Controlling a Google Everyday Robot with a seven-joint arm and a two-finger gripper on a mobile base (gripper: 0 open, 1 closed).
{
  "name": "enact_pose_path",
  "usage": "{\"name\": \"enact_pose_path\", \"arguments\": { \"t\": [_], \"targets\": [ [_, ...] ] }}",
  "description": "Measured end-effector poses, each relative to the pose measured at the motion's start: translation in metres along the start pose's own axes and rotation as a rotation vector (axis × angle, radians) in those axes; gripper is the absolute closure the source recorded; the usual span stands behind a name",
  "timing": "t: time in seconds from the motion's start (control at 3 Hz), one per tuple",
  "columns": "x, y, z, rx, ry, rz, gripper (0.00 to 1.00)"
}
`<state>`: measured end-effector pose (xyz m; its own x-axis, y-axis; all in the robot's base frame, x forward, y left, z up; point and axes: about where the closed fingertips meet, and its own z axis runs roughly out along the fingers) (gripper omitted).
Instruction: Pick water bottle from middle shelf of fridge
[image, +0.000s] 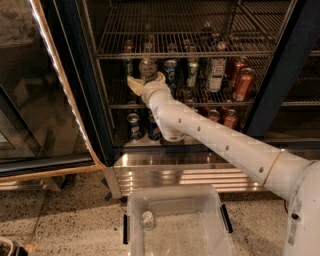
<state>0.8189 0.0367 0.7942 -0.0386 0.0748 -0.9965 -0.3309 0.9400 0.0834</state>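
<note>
The water bottle (148, 66) stands upright toward the left end of the middle shelf (118, 102) of the fridge (79, 75), a little way in from the front edge; its lower part is hidden behind the gripper (146, 81); the gripper is at the front of that shelf with its claw spread wide, one pale fingertip (132, 83) left of the bottle and the other to its right, the bottle between them; whether they touch it cannot be told; the white arm (215, 136) reaches in from the near right, crossing the ribbed steel base strip (165, 172); to the right of the bottle on the same shelf stand slim cans (193, 73), a larger labelled bottle (215, 73) and red cans (243, 84); on the rack below are short cola cans (133, 125); the glass door (35, 100) stands open at the left; a clear plastic bin (200, 200) sits on the speckled floor (70, 215), nearest of all.
</note>
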Motion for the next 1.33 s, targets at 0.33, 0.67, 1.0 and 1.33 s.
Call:
{"name": "enact_pose_path", "arguments": {
  "t": [0.33,0.67,1.0,1.33],
  "targets": [
    [0.005,-0.005,0.002,0.017,0.005,0.004,0.22],
    [0.007,-0.012,0.005,0.039,0.006,0.005,0.22],
    [0.005,-0.017,0.009,0.057,0.000,0.000,0.22],
    [0.003,-0.021,0.013,0.078,0.001,-0.008,0.20]
  ]
}}
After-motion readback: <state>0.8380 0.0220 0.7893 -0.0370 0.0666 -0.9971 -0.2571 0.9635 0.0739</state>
